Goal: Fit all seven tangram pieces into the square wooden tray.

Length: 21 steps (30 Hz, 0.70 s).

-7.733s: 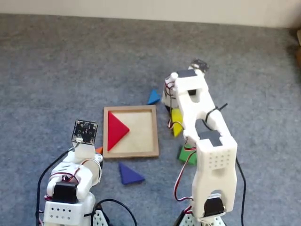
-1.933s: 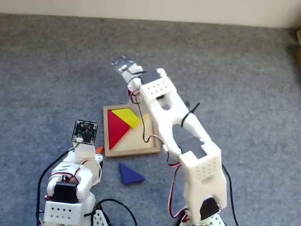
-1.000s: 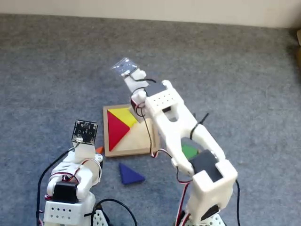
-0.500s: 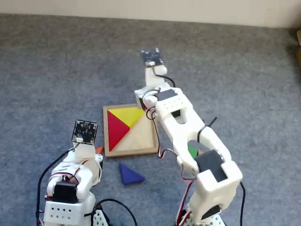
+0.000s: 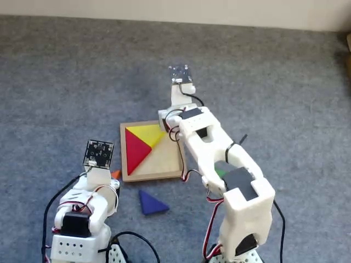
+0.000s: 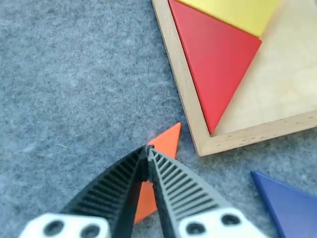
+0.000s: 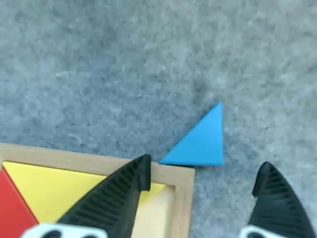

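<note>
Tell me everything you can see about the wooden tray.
The wooden tray is a shallow square of pale wood with a raised rim, lying flat on the grey carpet. Inside, a red triangle fills the left side and a yellow triangle lies along the far rim, meeting edge to edge; the remaining floor is bare. The open right gripper hangs over its far right corner, with a light blue triangle just outside the rim there.

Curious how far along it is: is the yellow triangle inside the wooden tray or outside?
Inside. The yellow triangle lies flat within the rim of the tray, edge to edge with the red triangle.
</note>
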Each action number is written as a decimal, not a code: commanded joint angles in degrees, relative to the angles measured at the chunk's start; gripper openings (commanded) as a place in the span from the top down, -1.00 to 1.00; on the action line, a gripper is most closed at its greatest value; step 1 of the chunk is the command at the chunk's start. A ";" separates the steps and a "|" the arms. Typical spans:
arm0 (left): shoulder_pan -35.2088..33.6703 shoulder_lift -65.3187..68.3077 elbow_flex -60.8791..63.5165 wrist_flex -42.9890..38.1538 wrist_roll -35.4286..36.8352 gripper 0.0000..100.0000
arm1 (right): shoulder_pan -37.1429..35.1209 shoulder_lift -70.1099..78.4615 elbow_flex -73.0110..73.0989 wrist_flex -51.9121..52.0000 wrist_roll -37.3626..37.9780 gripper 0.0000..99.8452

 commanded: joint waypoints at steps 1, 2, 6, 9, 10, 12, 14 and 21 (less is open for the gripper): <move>-0.13 0.04 1.19 0.26 0.53 0.98 | 0.84 -0.31 -2.59 -1.01 0.09 0.36; -0.13 0.04 1.19 0.26 0.53 0.98 | 0.75 -0.31 -2.59 -1.01 0.09 0.36; -0.13 0.04 1.19 0.26 0.53 0.98 | 0.13 -0.31 -2.95 -1.01 0.00 0.36; -0.13 0.04 1.19 0.26 0.53 0.98 | -0.31 -0.22 -2.77 -3.47 -1.32 0.36; -0.13 0.04 1.19 0.26 0.53 0.98 | -0.40 -0.22 -2.59 -5.49 -2.81 0.36; -0.13 0.04 1.19 0.26 0.53 0.98 | -0.40 -0.22 -2.59 -9.10 -4.04 0.36; -0.13 0.04 1.19 0.26 0.53 0.98 | -0.40 -0.22 -2.42 -10.07 -3.96 0.36; -0.13 0.04 1.19 0.26 0.53 0.98 | -0.31 -0.04 -2.07 -10.07 -4.31 0.36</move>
